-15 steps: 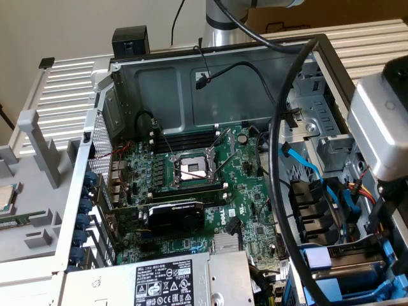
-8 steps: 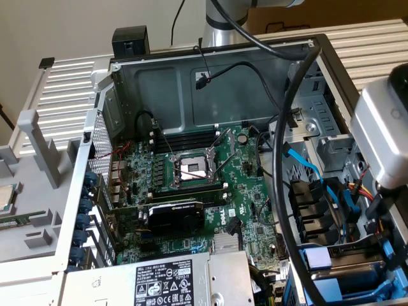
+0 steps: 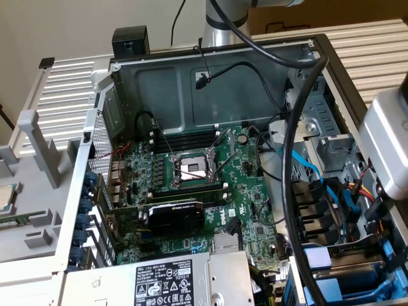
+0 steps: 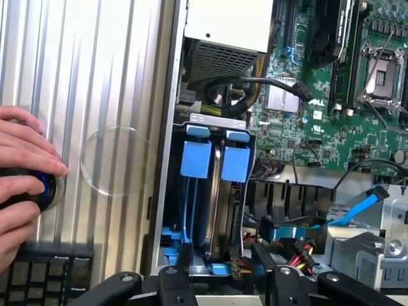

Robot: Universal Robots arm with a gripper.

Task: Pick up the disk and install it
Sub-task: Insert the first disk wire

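Pincer (image 4: 223, 273) straddles the disk (image 4: 217, 217) standing on edge.

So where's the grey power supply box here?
In the exterior view the power supply box sits at the picture's bottom edge, just below the motherboard; the blue drive bay is beside it toward the exterior view's right.

Exterior view: mounted off the arm, set high and tilted steeply down into the open grey metal computer case (image 3: 172, 89). Middle distance, nearly the whole interior in frame.

Wrist view: rides on the arm, close in. It faces down past the black end effector (image 4: 223, 264) onto the bright blue plastic drive rails (image 4: 195, 158).

Shared ground: green motherboard (image 3: 191, 191), grey power supply box (image 3: 159, 284), and those blue rails.
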